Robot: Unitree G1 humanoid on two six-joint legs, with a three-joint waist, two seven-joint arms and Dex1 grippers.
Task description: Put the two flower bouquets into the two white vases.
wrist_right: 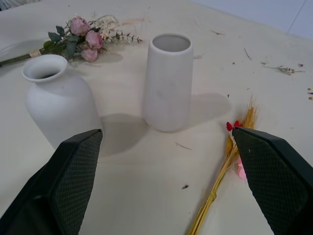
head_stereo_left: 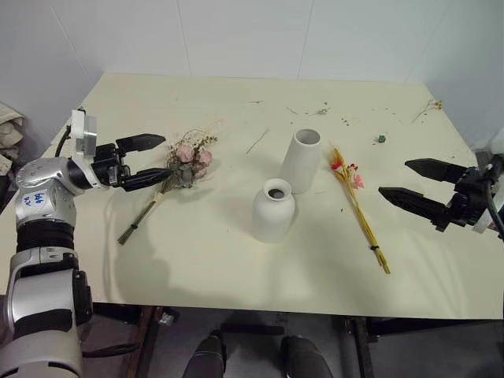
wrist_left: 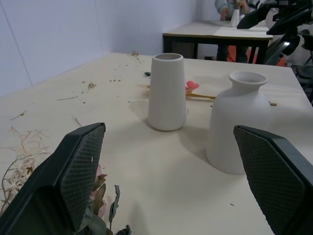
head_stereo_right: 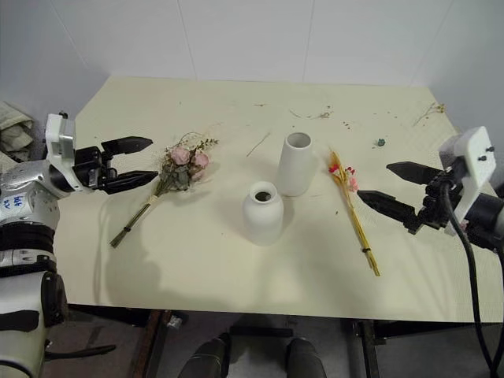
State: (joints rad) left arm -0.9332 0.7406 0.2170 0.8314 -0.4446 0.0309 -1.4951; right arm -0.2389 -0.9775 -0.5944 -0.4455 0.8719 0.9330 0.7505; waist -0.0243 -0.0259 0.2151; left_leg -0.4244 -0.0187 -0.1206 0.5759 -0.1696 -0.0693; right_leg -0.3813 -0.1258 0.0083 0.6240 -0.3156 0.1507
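- A cream table (head_stereo_left: 236, 276) takes up most of the head view, with both white vases standing upright near the middle of the frame.
- The taller cylinder vase (head_stereo_left: 301, 161) stands just above and right of the rounded bottle vase (head_stereo_left: 273, 210); the two are close together but apart, and both mouths are empty.
- The pink rose bouquet (head_stereo_left: 186, 164) lies flat on the table at centre left, its blooms toward the vases and its brownish stems trailing down to the lower left.
- The left gripper (head_stereo_left: 150, 161) hangs at the left of the frame with its jaws spread wide and nothing between them; its fingertips sit right by the rose heads, and I cannot tell whether they touch.
- The wheat stalk bouquet (head_stereo_left: 358, 205) lies to the right of the vases, red-pink blossoms at its upper end beside the tall vase, yellow stems running down to the lower right.
- The right gripper (head_stereo_left: 405, 179) hovers at the right edge, jaws also wide and empty, pointing toward the wheat stalks but clear of them.
- Loose dried scraps (head_stereo_left: 319, 111) are scattered along the upper part of the table.
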